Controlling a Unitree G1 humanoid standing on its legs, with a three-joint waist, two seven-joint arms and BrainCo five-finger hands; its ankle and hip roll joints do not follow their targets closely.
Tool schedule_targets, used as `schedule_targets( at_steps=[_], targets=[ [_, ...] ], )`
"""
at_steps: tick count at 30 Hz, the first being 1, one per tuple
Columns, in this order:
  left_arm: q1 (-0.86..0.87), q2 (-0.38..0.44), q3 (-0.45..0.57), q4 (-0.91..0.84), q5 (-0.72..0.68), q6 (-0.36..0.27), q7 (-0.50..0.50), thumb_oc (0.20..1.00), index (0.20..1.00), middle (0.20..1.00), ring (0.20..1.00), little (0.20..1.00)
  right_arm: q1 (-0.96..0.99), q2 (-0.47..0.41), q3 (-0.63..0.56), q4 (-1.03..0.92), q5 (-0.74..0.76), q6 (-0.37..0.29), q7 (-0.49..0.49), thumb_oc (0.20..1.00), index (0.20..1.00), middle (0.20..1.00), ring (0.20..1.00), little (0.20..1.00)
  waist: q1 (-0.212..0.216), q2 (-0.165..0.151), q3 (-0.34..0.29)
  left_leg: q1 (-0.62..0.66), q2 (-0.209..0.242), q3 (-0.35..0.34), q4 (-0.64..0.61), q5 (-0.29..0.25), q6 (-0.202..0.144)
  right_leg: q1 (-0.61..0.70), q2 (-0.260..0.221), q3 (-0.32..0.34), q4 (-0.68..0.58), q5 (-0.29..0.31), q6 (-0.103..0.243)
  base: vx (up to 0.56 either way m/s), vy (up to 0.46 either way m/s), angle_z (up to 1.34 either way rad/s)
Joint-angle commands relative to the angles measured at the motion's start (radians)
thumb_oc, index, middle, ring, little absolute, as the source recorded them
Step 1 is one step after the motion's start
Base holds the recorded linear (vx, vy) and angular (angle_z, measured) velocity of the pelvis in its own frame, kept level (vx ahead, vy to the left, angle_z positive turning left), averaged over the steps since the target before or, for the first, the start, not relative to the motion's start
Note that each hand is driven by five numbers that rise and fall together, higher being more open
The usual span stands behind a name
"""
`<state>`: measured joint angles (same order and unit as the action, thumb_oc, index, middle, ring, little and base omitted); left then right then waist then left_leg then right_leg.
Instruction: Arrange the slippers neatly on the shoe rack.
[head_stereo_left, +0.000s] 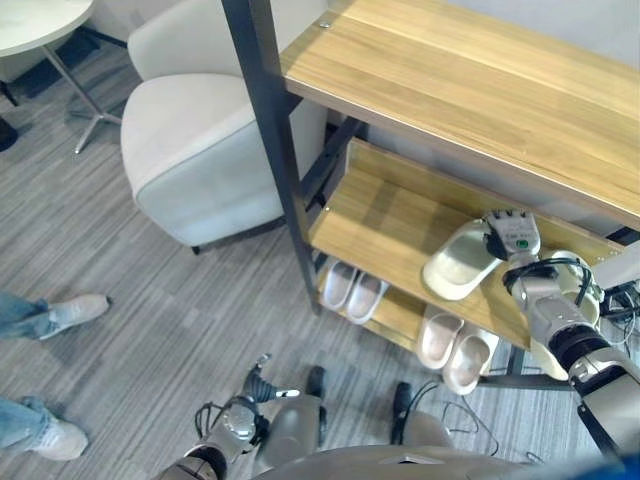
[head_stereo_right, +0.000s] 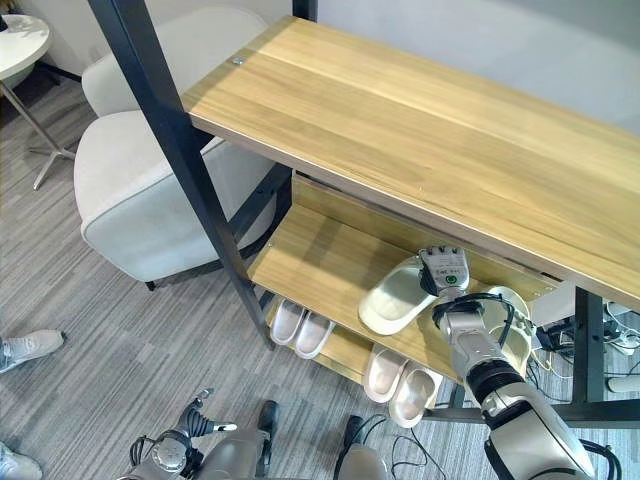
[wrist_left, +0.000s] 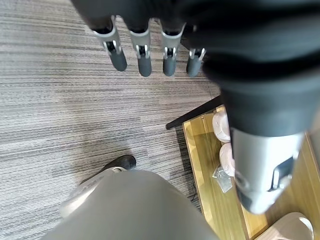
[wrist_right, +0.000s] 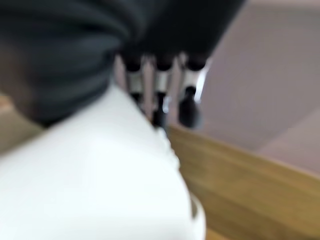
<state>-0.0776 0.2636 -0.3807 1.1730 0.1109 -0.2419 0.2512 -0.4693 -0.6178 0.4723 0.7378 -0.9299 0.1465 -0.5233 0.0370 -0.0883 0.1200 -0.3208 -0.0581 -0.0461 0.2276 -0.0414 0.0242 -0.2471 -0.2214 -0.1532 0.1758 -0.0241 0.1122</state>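
Slippers first: from the left eye view I see my right hand (head_stereo_left: 511, 236) on a white slipper (head_stereo_left: 458, 262) over the rack's middle shelf (head_stereo_left: 390, 215), two pairs below on the bottom shelf (head_stereo_left: 396, 316). Right eye view shows a second white slipper (head_stereo_right: 517, 318) just right of that forearm. Left wrist view has my left hand (wrist_left: 145, 55) hanging relaxed, fingers straight, above grey floor (wrist_left: 65, 110). Right wrist view: fingers (wrist_right: 160, 102) lie along the slipper; their grip I cannot tell.

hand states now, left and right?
Left hand: open, empty, hanging above the floor.
Right hand: on the white slipper at the middle shelf; grip cannot be told.
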Motion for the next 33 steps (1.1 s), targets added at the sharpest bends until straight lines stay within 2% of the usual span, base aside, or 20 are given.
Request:
schedule_targets(
  at_steps=[1,11,17,26,33],
  targets=[
    [0.006,-0.007,0.036,0.014,0.034,-0.013,0.027,1.000,1.000,1.000,1.000,1.000,0.016,-0.089,-0.046,-0.061,-0.020,-0.002,-0.018,0.200,0.200,0.200,0.200,0.200,-0.004,-0.003,0.007,0.032,-0.014,-0.021,0.015,-0.094,-0.018,-0.025,-0.059,0.001,0.076,0.027,0.044,0.00,0.000,0.00],
    [0.004,0.010,0.042,0.022,0.031,-0.015,0.017,1.000,1.000,1.000,1.000,1.000,0.017,-0.169,0.012,-0.080,-0.002,-0.087,0.019,0.200,0.200,0.200,0.200,0.200,0.000,-0.015,0.013,0.032,-0.005,-0.029,0.017,-0.090,-0.027,-0.028,-0.055,-0.008,0.095,0.011,0.040,-0.01,-0.023,0.00],
    [0.006,0.017,0.036,0.030,0.034,-0.015,0.019,1.000,1.000,1.000,1.000,1.000,0.000,-0.173,0.056,-0.035,0.013,-0.111,0.031,0.200,0.200,0.200,0.200,0.200,0.003,-0.017,0.018,0.030,0.001,-0.034,0.016,-0.086,-0.033,-0.032,-0.052,-0.011,0.100,0.005,0.037,-0.01,-0.036,0.01],
    [-0.004,0.028,0.024,0.037,0.061,-0.009,0.054,1.000,1.000,1.000,1.000,1.000,-0.061,-0.162,0.102,0.077,0.016,-0.103,0.007,0.200,0.200,0.200,0.200,0.200,0.017,-0.005,0.037,0.009,0.005,-0.051,0.001,-0.062,-0.045,-0.061,-0.049,-0.023,0.121,-0.006,0.030,-0.03,-0.050,0.03],
    [-0.019,0.030,0.013,0.040,0.065,-0.010,0.068,1.000,1.000,1.000,1.000,1.000,-0.095,-0.167,0.142,0.092,0.002,-0.111,0.005,0.200,0.200,0.200,0.200,0.200,0.025,0.000,0.055,-0.013,0.005,-0.066,0.000,-0.049,-0.054,-0.086,-0.046,-0.031,0.137,-0.017,0.022,-0.01,-0.030,0.02]
  ],
)
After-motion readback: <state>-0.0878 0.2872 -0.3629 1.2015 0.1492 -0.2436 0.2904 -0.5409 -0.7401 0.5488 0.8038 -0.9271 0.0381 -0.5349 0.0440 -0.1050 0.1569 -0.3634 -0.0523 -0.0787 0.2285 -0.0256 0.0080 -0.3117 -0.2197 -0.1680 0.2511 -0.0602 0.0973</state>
